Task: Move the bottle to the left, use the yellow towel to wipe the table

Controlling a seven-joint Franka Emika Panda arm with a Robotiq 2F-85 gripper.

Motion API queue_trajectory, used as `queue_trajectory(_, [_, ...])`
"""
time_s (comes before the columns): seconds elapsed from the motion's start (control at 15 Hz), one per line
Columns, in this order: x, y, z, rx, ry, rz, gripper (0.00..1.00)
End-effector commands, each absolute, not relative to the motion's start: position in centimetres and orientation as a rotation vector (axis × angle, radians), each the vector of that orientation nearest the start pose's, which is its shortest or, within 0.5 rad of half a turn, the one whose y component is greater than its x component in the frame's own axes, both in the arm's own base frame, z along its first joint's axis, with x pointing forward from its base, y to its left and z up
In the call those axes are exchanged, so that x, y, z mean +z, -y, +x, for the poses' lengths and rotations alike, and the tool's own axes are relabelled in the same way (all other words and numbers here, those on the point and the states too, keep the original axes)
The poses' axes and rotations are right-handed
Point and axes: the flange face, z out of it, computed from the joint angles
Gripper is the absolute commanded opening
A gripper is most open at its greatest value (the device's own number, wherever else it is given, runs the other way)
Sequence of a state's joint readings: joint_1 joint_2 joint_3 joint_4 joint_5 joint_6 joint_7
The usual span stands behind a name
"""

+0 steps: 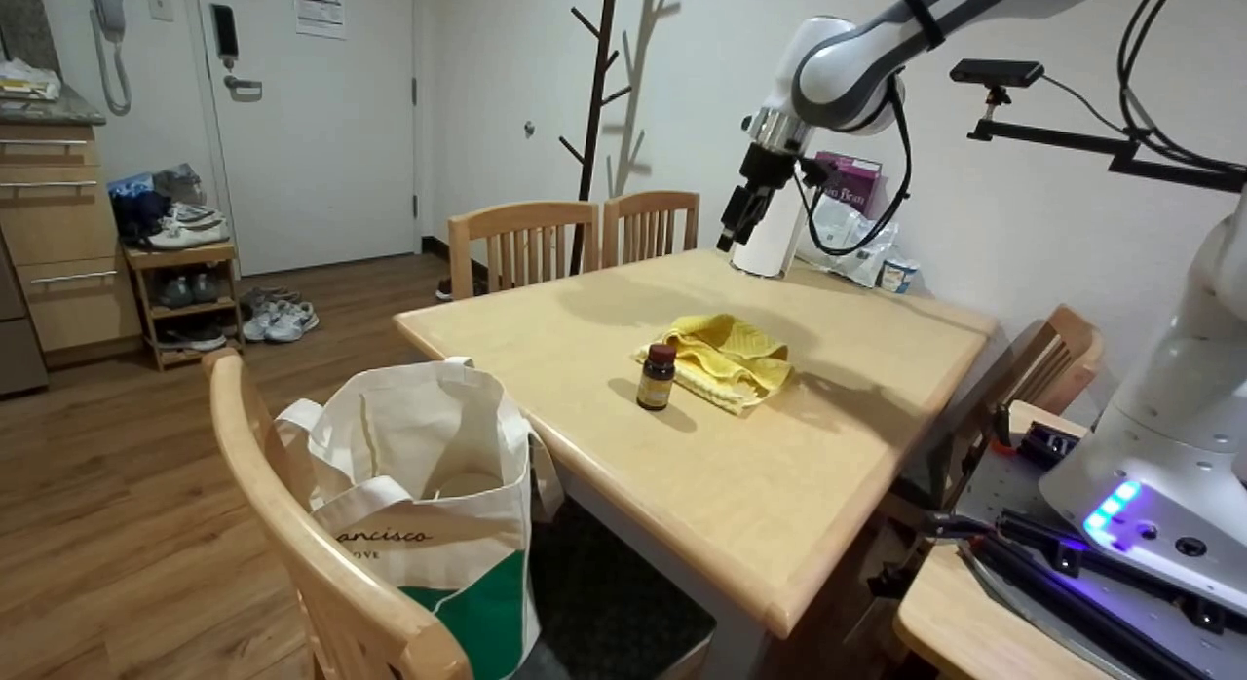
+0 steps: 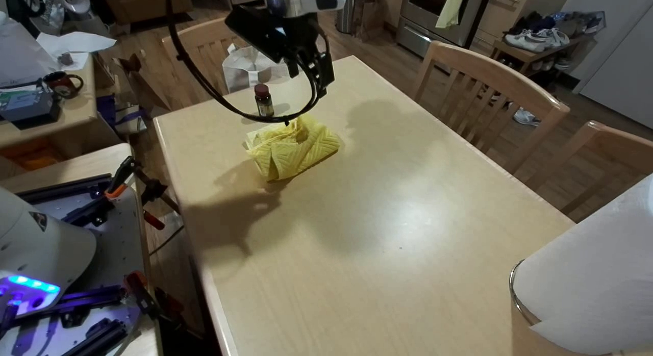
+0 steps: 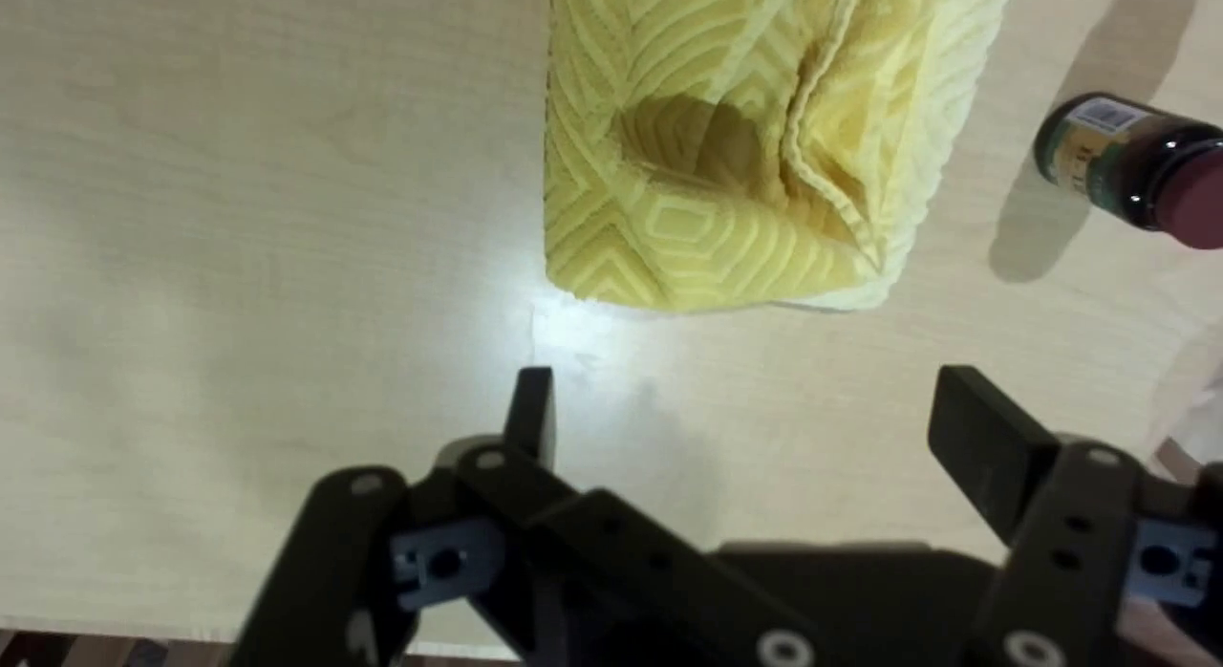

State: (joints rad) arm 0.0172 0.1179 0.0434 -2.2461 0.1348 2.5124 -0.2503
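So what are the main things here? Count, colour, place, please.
table: 1, pale wood, centre
towel: 1, yellow, rumpled on the table
bottle: 1, dark with reddish cap, upright beside the towel
paper roll: 1, white, on the table
box: 1, purple, near the wall
chairs: at least 4, wooden, around the table
tote bag: 1, cream and green, on one chair
coat stand: 1, brown, by the wall
door: 1, white, background
shoes: several, white and dark, near the door
cloth: 1, pale yellow, hanging on the oven
robot arm: 1, white, over the table
end effector: 1, black, open above the table
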Motion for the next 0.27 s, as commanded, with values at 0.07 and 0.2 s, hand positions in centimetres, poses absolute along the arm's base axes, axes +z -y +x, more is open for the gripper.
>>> queue_trajectory(0.07, [34.18,-2.81,54.51,-0.268,0.334,-3.009,1.00])
queue_trajectory(0.2, [34.35,-2.83,54.24,-0.270,0.336,-3.006,1.00])
